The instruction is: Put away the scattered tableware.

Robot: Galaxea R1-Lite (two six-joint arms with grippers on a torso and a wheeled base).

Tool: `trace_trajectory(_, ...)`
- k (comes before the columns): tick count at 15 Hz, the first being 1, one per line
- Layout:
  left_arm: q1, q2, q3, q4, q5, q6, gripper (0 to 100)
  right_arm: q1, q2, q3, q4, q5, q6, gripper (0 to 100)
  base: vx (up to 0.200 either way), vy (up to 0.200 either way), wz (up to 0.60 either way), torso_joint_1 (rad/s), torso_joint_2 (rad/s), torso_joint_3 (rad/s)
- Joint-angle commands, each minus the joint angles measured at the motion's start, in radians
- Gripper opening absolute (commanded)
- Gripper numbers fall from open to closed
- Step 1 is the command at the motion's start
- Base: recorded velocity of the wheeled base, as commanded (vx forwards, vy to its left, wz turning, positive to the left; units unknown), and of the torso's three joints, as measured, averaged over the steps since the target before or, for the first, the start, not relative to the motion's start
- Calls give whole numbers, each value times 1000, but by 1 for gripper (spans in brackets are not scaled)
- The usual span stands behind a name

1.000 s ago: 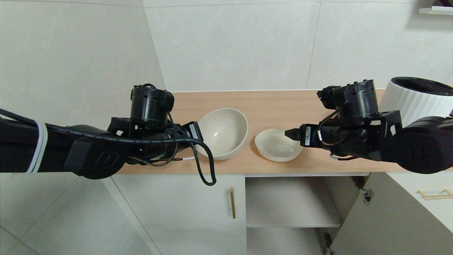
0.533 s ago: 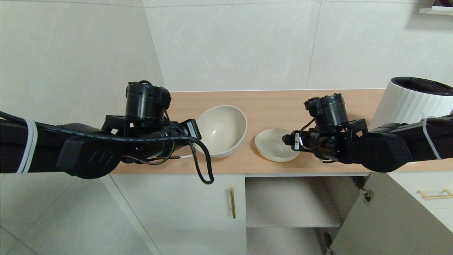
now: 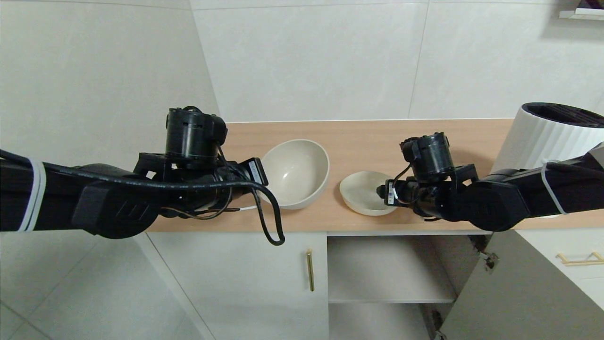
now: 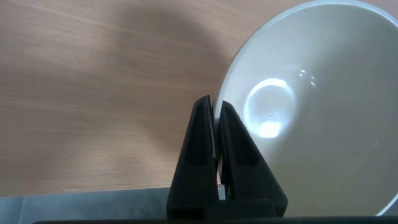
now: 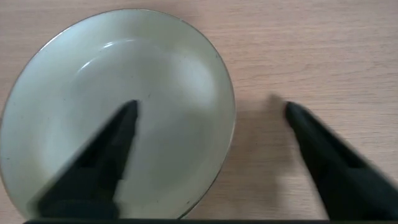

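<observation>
A large cream bowl (image 3: 297, 171) stands tilted on the wooden counter (image 3: 368, 141), its opening turned toward me. My left gripper (image 3: 261, 175) is shut on its left rim; in the left wrist view the fingers (image 4: 200, 130) pinch the rim of this bowl (image 4: 317, 118). A smaller cream bowl (image 3: 362, 191) lies flat to its right. My right gripper (image 3: 383, 192) is open at that bowl's right edge. In the right wrist view the right gripper (image 5: 211, 121) straddles the small bowl's (image 5: 81, 106) rim, one finger over its inside, the other over the counter.
A white ribbed container (image 3: 549, 132) stands on the counter's right end, behind my right arm. Below the counter a cabinet is open, with a bare shelf (image 3: 382, 271) and its door (image 3: 495, 293) swung out to the right. A closed door with a gold handle (image 3: 310, 270) is beside it.
My right arm has swung lower and drawn in to the small bowl's right rim. The left gripper and the large bowl have shifted slightly up and left.
</observation>
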Motion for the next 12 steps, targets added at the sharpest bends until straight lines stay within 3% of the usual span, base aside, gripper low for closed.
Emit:
trace_trajectory(1,1,-2,-1,-1,0,0,0,0,-1,-1,0,1,0,0,0,0,0,0,0,0)
trace_trajectory(10,1,-37,18,4,-3,1,0,0,-35,3,6,4,11,0,0,0,0,0,0,0)
trace_trajectory(12,1,-91,56,5,-4,7,0,-4,-119,29,30,58,29,0,0,0,0,0,0,0)
